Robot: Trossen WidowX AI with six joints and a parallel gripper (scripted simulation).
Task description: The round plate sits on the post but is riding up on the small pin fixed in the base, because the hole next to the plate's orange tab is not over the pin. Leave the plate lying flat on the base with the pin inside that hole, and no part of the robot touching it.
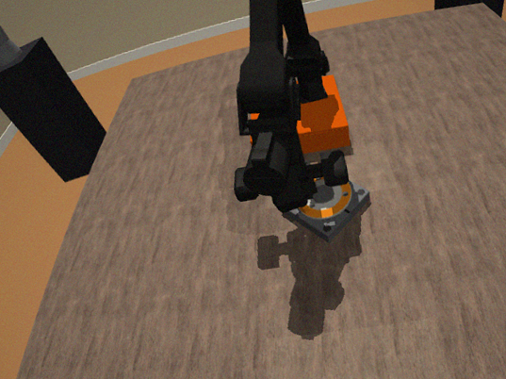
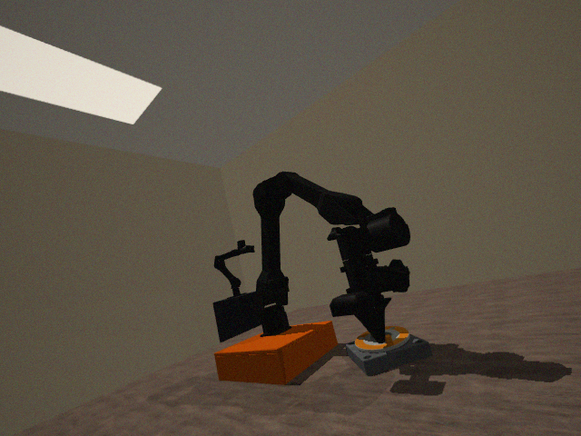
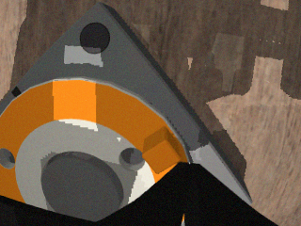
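Gripper: I see my gripper (image 2: 378,339) with its two fingers pressed together into one black wedge, nothing between them. In the exterior view, right of centre, its tip is down at the plate's top face, just beside the middle; I cannot tell if it touches.

Plate: the round plate (image 3: 38,122) shows as an orange ring in the left half of the wrist view, around a grey inner disc. In the top view it (image 1: 318,209) lies just below centre, half hidden under the wrist.

Orange tab: the orange tab (image 3: 162,150) is a raised block on the ring's right side, centre of the wrist view, right by the black fingers.

Hole: a small hole (image 3: 131,157) lies just left of the tab. I cannot tell whether the pin is in it.

Post: the grey post (image 3: 82,184) fills the plate's middle, lower left of the wrist view.

Base: the grey square base (image 2: 391,355) rests on the wooden table (image 1: 449,251), one corner pointing to the top of the wrist view.

Mount: the arm rises from an orange block (image 2: 274,354), left of the base in the exterior view.
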